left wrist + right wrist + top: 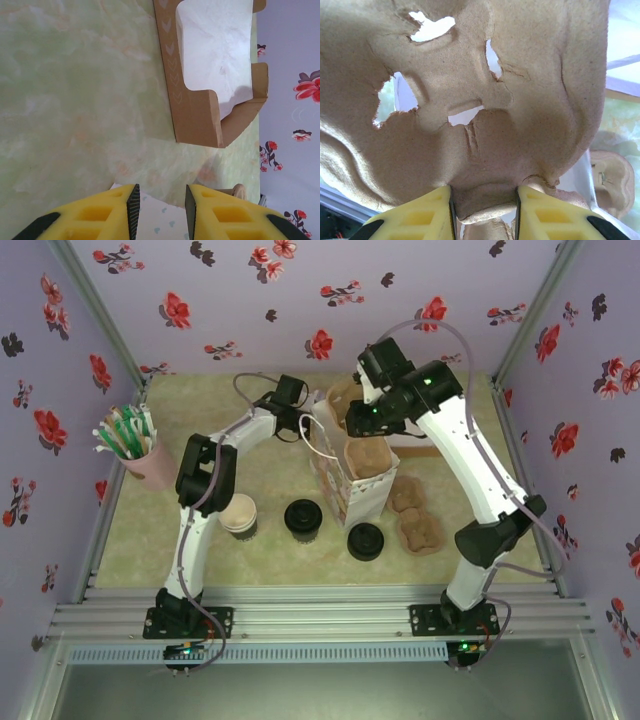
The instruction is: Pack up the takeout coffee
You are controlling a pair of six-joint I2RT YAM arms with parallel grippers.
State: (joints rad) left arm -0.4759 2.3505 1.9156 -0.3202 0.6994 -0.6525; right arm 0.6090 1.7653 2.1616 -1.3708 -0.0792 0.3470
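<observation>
The right hand (484, 197) was clenched on the edge of a pulp cup carrier (470, 100) above the paper bag (365, 495); the carrier would go in best lowered level and square to the mouth; the left hand (161, 195) straddled the bag's white rim, and whether it gripped could not be told. The bag showed tan inside, contents unclear; the takeout coffee (303, 518) stood on the worktop (200, 420) just left of it; a pink cup (148, 470) held straws (125, 430).

ahead of my left gripper (160, 200) the desk (75, 100) lies open; the cardboard box (200, 120) blocks the right side. the pulp carrier (470, 125) closes off everything ahead of my right gripper (484, 210).
</observation>
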